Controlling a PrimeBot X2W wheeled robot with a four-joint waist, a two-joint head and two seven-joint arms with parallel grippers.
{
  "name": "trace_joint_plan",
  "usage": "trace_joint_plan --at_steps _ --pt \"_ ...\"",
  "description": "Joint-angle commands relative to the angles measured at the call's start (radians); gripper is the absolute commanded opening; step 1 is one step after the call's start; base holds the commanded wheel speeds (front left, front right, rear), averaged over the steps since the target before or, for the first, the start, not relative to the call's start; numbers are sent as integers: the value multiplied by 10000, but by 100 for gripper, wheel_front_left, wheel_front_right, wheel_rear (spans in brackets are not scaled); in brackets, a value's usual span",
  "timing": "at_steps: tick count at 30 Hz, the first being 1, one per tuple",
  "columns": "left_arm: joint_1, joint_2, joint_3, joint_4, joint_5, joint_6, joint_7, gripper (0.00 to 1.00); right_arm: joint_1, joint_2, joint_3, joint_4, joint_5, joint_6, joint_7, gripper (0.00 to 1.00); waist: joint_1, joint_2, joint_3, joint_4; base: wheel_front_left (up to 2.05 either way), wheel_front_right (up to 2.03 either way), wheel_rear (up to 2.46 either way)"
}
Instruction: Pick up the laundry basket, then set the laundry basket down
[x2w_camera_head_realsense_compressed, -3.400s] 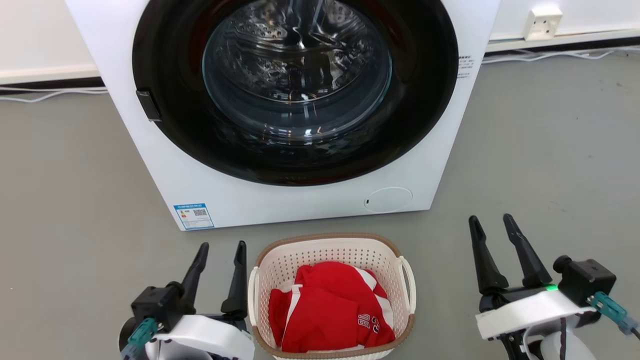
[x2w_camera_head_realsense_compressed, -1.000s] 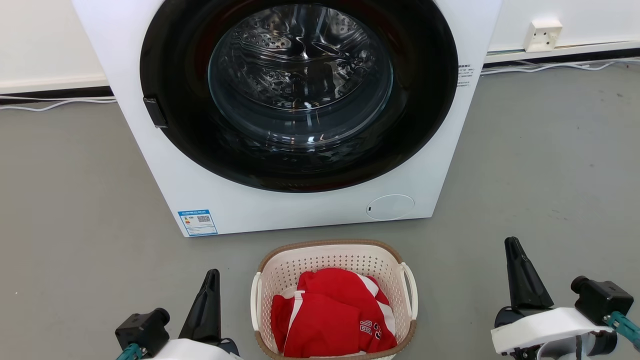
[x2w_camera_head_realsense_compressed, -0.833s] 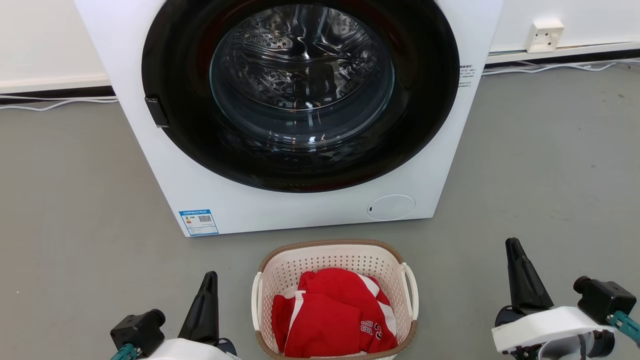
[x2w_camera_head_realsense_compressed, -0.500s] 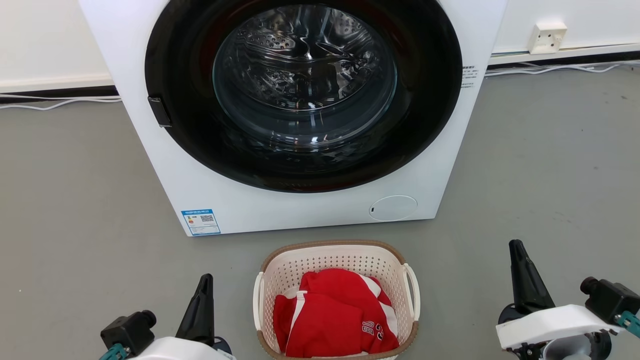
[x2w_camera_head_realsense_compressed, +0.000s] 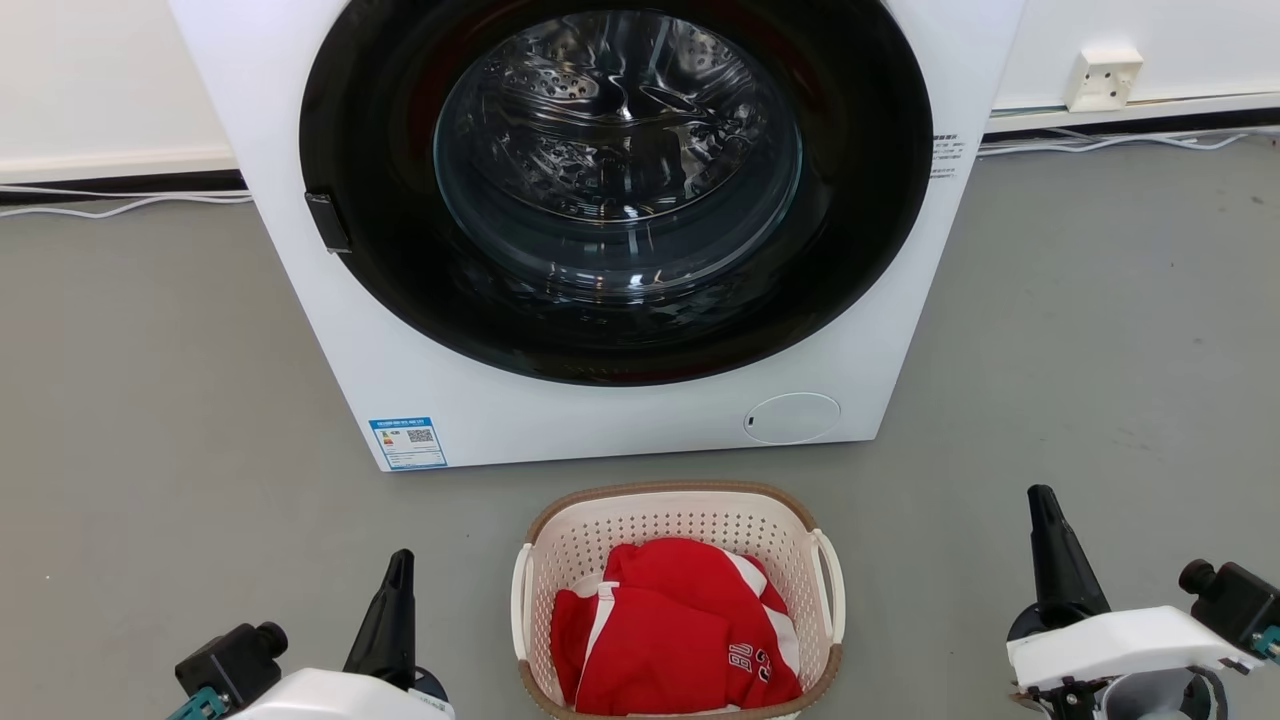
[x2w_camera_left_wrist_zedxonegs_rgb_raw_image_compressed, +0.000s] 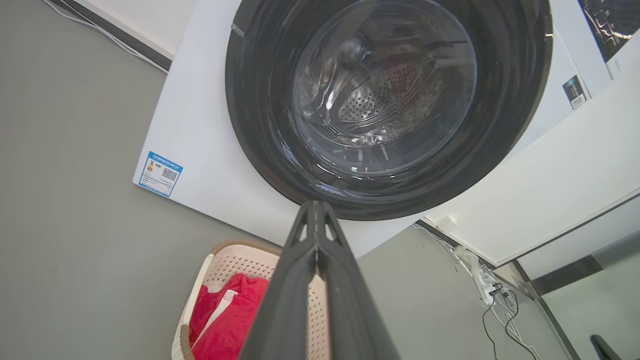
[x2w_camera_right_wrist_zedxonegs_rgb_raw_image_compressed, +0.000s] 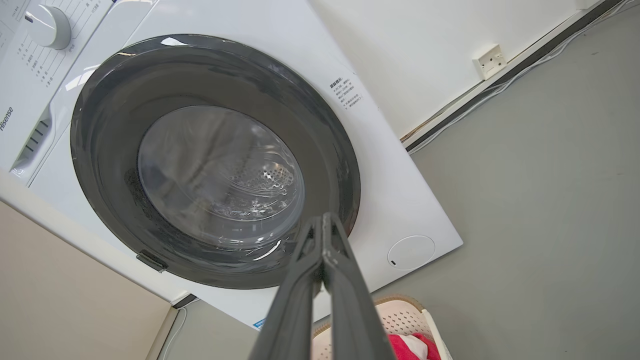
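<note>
Head view, change: A few seconds ago both grippers stood open, the left gripper (x2w_camera_head_realsense_compressed: 399, 565) just beside the basket's near handle. Now I see each as a single closed dark wedge with nothing in it, sitting lower and further out to the sides. The right gripper (x2w_camera_head_realsense_compressed: 1042, 505) is well apart from the basket.
Head view, camera: The whole picture has slid a little as well, so I put part of that shift down to my head moving. The closing itself is real.
Head view, meaning: I judge the basket already set down and let go, with only the backing away left.
Head view, basket: The small cream-white perforated plastic laundry basket (x2w_camera_head_realsense_compressed: 680, 522) sits flat and upright on the grey floor (x2w_camera_head_realsense_compressed: 150, 400), just before the bottom front edge of the large white front-loading washing machine (x2w_camera_head_realsense_compressed: 330, 330) and between my two grippers. Its brown woven-look rim (x2w_camera_head_realsense_compressed: 680, 488) looks level, and a white loop handle (x2w_camera_head_realsense_compressed: 835, 590) hangs at each side. A crumpled red garment (x2w_camera_head_realsense_compressed: 670, 640) with white stripes lies inside.
Left wrist view: The left gripper (x2w_camera_left_wrist_zedxonegs_rgb_raw_image_compressed: 315, 210) has its fingers pressed together and empty. The laundry basket (x2w_camera_left_wrist_zedxonegs_rgb_raw_image_compressed: 235, 260) lies on the floor partly behind them, below the machine's dark round door.
Right wrist view: The right gripper (x2w_camera_right_wrist_zedxonegs_rgb_raw_image_compressed: 325, 220) has its tips meeting and holds nothing. A corner of the laundry basket (x2w_camera_right_wrist_zedxonegs_rgb_raw_image_compressed: 405, 315) shows at the bottom edge, just beside the fingers.
</note>
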Motion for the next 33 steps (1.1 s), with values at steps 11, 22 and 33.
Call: trace_joint_plan --at_steps 11,22,33 --pt "-658 86 364 -83 -1288 -192 311 0 -431 -2 -109 -214 1300 30 358 0 -1 0 -14 68 0 0 0" --pt "-783 106 574 36 -2431 -306 621 0 -458 52 -219 -201 2459 37 683 0 -1 0 -29 137 0 0 0" --pt "-908 120 792 157 -3568 -420 937 0 -485 107 -329 -188 3618 43 1007 0 -1 0 -44 206 0 0 0"
